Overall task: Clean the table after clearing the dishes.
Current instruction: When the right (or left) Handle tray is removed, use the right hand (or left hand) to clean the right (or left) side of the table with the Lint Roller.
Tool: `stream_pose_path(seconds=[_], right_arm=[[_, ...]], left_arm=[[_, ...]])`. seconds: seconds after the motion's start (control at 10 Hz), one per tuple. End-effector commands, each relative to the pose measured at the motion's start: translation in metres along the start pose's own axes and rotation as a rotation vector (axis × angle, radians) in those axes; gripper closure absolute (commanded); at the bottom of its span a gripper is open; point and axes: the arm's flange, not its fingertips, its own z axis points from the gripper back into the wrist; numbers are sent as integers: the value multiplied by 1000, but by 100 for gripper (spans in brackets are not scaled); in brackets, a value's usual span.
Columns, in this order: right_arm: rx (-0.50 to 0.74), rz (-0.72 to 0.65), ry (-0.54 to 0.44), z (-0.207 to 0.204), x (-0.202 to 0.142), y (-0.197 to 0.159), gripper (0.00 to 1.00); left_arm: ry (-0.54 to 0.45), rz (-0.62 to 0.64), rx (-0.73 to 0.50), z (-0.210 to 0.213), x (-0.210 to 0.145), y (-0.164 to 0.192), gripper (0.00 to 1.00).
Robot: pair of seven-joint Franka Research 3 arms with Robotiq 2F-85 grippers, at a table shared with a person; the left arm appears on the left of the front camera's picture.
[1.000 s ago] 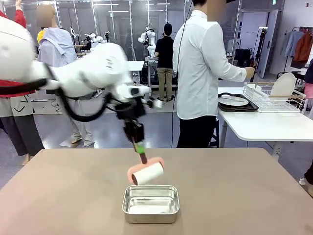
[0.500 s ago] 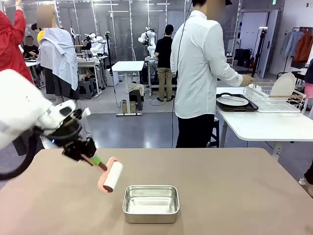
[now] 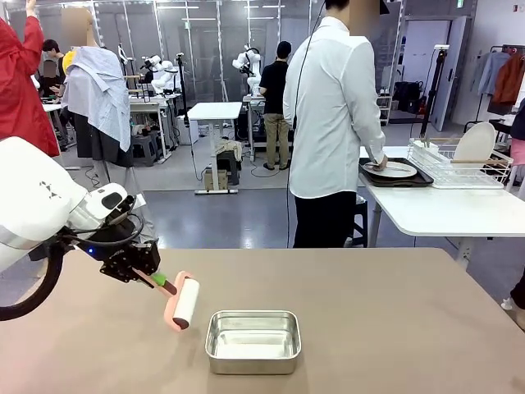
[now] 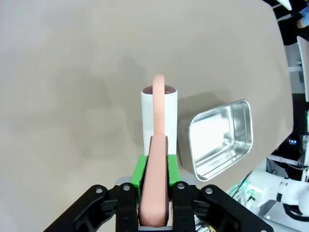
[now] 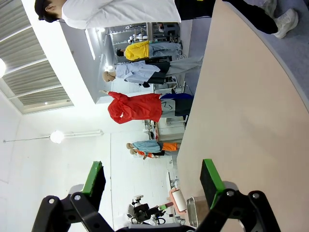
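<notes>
A: Left gripper [image 3: 158, 280], state?

B: Clamped fully down on the pink handle of the lint roller [image 3: 185, 301], with a green pad on either side of the handle. The white roll is tilted low over the left part of the table [image 3: 394, 312]. Cannot tell whether it touches the top.

A: Neighbours?

B: A steel pan [image 3: 253, 341] sits on the table just right of the roll, not touching it.

A: Right gripper [image 5: 152, 180]?

B: Jaws spread wide, nothing between them.

A: Dishes?

B: Off the brown table. One white plate [image 3: 394, 170] lies on a dark tray [image 3: 418, 179] on the white side table [image 3: 443, 209]. A second plate [image 3: 474, 142] stands upright in the wire rack [image 3: 459, 172] beside it. The person [image 3: 332, 107] in a white shirt has a hand [image 3: 377, 162] at the tray's plate.
</notes>
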Motion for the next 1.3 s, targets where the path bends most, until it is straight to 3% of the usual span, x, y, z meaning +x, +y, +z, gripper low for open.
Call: stream_pose_path(seconds=[0.0,0.1,0.2,0.3,0.9,1.2], right_arm=[[1,8,10,2,-1,3,0],[1,8,10,2,-1,3,0],[1,8,10,2,-1,3,0],[1,8,10,2,-1,3,0],[1,8,10,2,-1,3,0],[1,8,10,2,-1,3,0]], left_arm=[[12,-29,-21,6,1,2,100],[12,-29,-21,6,1,2,100],[0,-6,-1,1,1,0,78],[-27,57,-50,-7,20,11,78],[152,162,-242,-44,57,52,78],[120,233,-345,-60,50,83,78]])
